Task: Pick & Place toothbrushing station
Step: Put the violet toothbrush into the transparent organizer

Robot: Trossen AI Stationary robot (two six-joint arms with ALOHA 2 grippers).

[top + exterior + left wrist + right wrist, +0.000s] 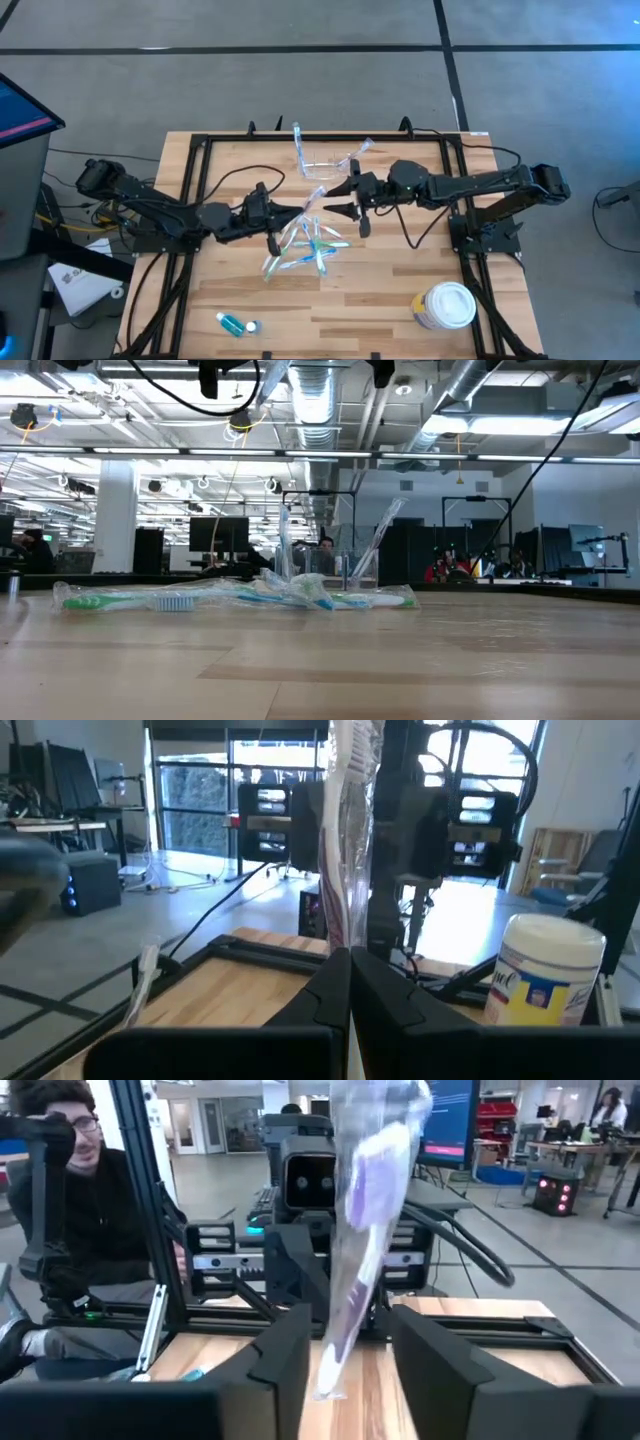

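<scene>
Clear toothbrushing station (322, 164) sitting on the bench (380, 290) in the upper centre of the high view, with 2 wrapped brushes already leaning out of it, 1 toward the upper left, 1 toward the upper right. Seen again in the low view as a faint clear holder (335, 572) behind the heap of wrapped toothbrushes (240, 597).

Right gripper (345, 188) just below and slightly right of the station, clearly the nearer of the 2. In the right wrist view, a purple-headed wrapped toothbrush (365, 1230) standing upright between the fingers (280, 1365), which look parted with the wrapper's lower end hanging in the gap; cannot tell whether actually pinched or only framed.

Left gripper (280, 222) further off, down and left of the station, above the loose pile of brushes (305, 248) in the middle of the frame. In the left wrist view, fingers (320, 1005) pressed together on a pink-bristled wrapped toothbrush (345, 840), long axis upright.

Probably a short carry up-frame for the right arm; a handover of its brush to the right gripper for the left. Risk of crowding, judging by how close the 2 arms sit.

White-lidded tub (445, 305) at lower right and small bottle (236, 323) at lower left well clear.
</scene>
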